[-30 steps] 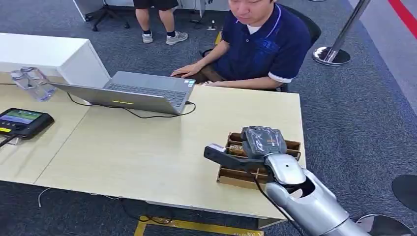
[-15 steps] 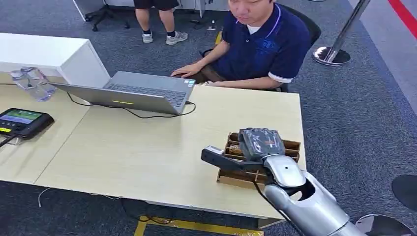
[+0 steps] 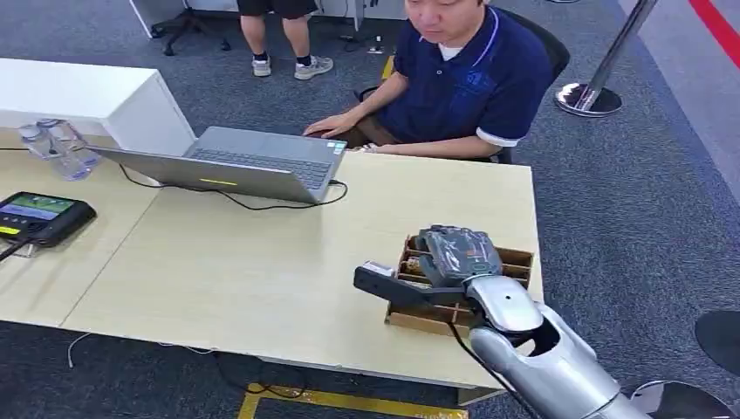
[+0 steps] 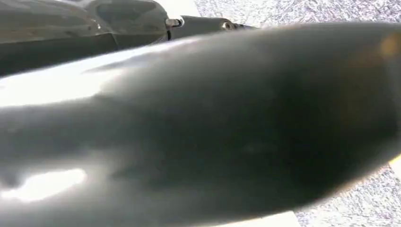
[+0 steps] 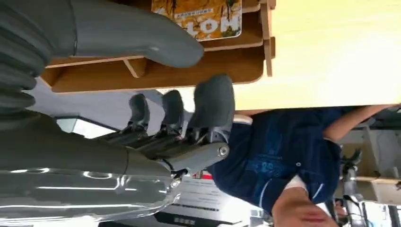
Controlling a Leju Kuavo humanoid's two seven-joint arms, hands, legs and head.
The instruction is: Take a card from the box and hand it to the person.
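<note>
I log a pale bench (image 3: 262,262) on grey carpet, laptop (image 3: 236,164), seated person (image 3: 462,78). My right robot hand (image 3: 454,257) hovers over the box (image 3: 515,259), fingers apart, empty; card (image 5: 201,18) lies inside.

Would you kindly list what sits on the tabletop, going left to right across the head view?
Black handheld screen device → clear plastic water bottles → open grey laptop → robot's right hand over the brown cardboard card box.
</note>
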